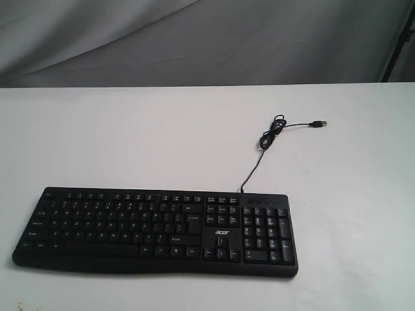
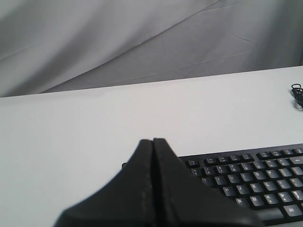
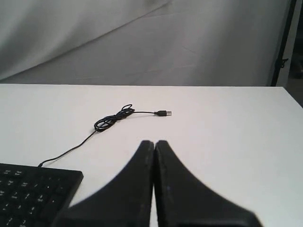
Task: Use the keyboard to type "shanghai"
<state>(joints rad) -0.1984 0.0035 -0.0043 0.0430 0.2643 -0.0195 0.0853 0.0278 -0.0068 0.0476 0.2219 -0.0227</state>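
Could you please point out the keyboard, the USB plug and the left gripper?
keyboard (image 1: 155, 230), exterior view, letter keys.
USB plug (image 1: 318, 123), exterior view, connector body.
left gripper (image 2: 153, 140), left wrist view, between shut fingertips.

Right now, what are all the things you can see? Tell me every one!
Wide black plastic keyboard: one, black with white legends, front of the table.
Thin black USB cable: one, black, loosely coiled behind the keyboard, plug lying loose.
Flat white table: one, white, under everything.
Wrinkled grey cloth backdrop: one, grey, behind the table.
Left gripper: one, black, shut, by the keyboard's left end.
Right gripper: one, black, shut, by the keyboard's right end.
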